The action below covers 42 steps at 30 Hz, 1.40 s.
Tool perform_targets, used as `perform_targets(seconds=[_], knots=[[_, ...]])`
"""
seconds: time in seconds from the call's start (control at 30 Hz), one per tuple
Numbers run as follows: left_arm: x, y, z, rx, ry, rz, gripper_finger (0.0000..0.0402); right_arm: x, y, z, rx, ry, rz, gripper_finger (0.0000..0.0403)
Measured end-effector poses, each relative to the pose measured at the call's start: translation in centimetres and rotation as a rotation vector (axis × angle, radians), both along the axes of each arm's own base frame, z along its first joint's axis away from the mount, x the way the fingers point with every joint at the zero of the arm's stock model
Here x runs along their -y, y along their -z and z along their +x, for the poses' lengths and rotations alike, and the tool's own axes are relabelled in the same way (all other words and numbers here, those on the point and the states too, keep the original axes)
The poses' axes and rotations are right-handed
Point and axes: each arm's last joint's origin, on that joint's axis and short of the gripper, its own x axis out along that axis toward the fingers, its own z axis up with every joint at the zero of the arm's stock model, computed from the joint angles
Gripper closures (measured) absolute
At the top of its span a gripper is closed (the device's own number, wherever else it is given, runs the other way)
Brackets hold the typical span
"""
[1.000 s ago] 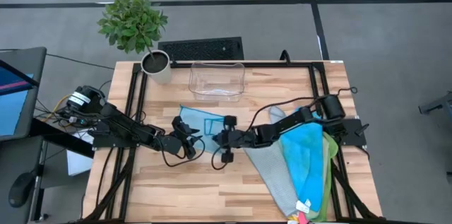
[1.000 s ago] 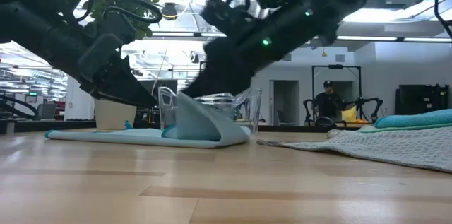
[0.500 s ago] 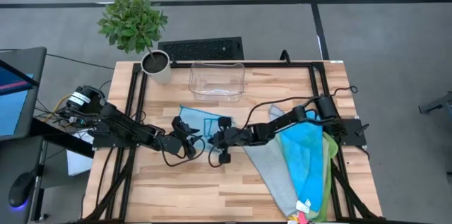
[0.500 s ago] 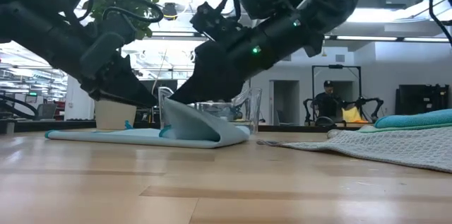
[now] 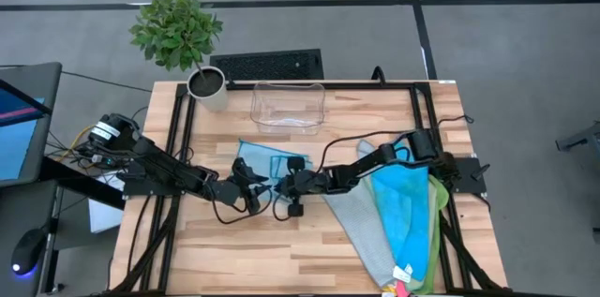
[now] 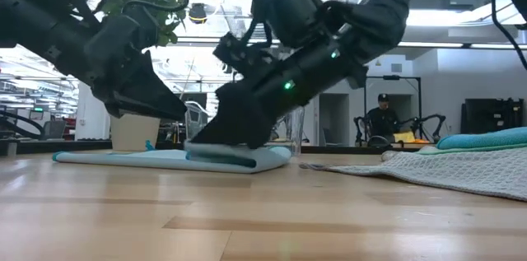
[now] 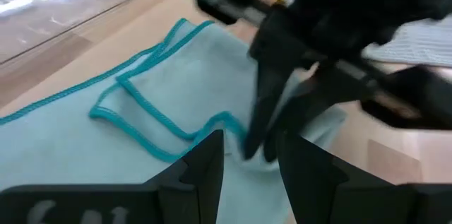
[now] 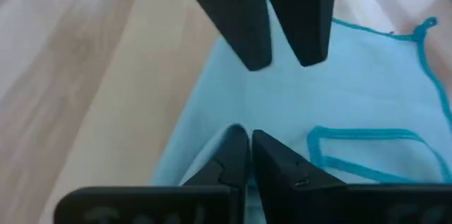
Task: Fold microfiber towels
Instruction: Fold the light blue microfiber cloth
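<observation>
A light blue towel (image 5: pixel 267 161) with teal edging lies flat in the middle of the table, its right part folded over to the left (image 7: pixel 162 111). My right gripper (image 8: pixel 248 136) is down on that folded flap, fingers almost together. My left gripper (image 7: pixel 248 139) faces it from the left, just over the towel's near edge, with a clear gap between its fingers; whether it touches the cloth I cannot tell. In the low view the right gripper (image 6: pixel 202 139) sits low on the cloth (image 6: pixel 165 158), and the left gripper (image 6: pixel 177 117) is a little higher. My right gripper has its fingertips (image 7: pixel 258 139) on the folded-over flap of the light blue towel (image 8: pixel 212 146), near the towel's near edge. The fingers slant down from the table's right. They hide any cloth between them. The flap lies flat on the layer beneath (image 6: pixel 235 156).
A clear plastic bin (image 5: pixel 288 107) stands behind the towel, and a potted plant (image 5: pixel 207 86) at the far left corner. A pile of grey, blue and green towels (image 5: pixel 403 208) covers the table's right side under the right arm. A person (image 6: pixel 381 117) sits far off in the room.
My right gripper has come down and toward the table's left, closer to the left gripper. It brought the raised flap of the light blue towel with it; that flap stood up as a slanting sheet and now lies flat on the rest of the towel.
</observation>
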Motion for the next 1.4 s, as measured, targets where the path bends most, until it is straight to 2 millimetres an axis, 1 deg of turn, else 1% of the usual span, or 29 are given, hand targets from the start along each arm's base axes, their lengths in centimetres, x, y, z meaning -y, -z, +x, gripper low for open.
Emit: perform_targets(seconds=[0.07, 0.27, 0.47, 0.6, 0.67, 0.8, 0.93, 1.03, 1.17, 1.27, 1.4], knots=[[0.2, 0.0, -0.1, 0.004, 0.004, 0.002, 0.0278, 0.0, 0.3, -0.1, -0.018, -0.001, -0.003, 0.0343], [0.4, -0.1, -0.1, 0.012, 0.005, -0.010, 0.0278, -0.1, -0.2, 0.1, 0.003, -0.008, -0.005, 0.0313], [0.4, -0.1, -0.1, 0.014, 0.003, -0.011, 0.0278, -0.4, -0.2, 0.1, 0.003, -0.021, -0.010, 0.0272], [0.4, -0.1, -0.1, 0.013, 0.003, -0.011, 0.0278, -0.5, -0.2, 0.1, -0.001, -0.033, -0.028, 0.0234], [0.4, -0.1, -0.1, 0.014, 0.003, -0.011, 0.0278, -0.5, -0.8, 0.1, 0.002, -0.041, -0.042, 0.0214], [0.4, -0.1, -0.1, 0.015, 0.002, -0.015, 0.0278, -0.5, -3.0, 0.2, 0.043, -0.053, -0.066, 0.0177], [0.4, -0.1, -0.1, 0.017, -0.002, -0.021, 0.0278, -0.1, -4.6, -0.3, 0.016, -0.066, -0.093, 0.0158], [0.4, -0.1, -0.1, 0.016, -0.002, -0.020, 0.0278, 1.2, -5.5, -0.7, -0.038, -0.051, -0.147, 0.0157], [0.4, 0.6, 0.0, -0.007, -0.001, -0.016, 0.0278, 4.3, -5.2, -0.9, -0.119, -0.041, -0.204, 0.0161], [0.7, 1.5, 0.2, -0.033, 0.034, -0.039, 0.0278, 6.7, -5.3, -0.8, -0.114, -0.081, -0.212, 0.0163], [1.3, 2.6, 0.4, -0.046, 0.068, -0.047, 0.0278, 9.0, -5.4, -0.8, -0.108, -0.098, -0.228, 0.0163]])
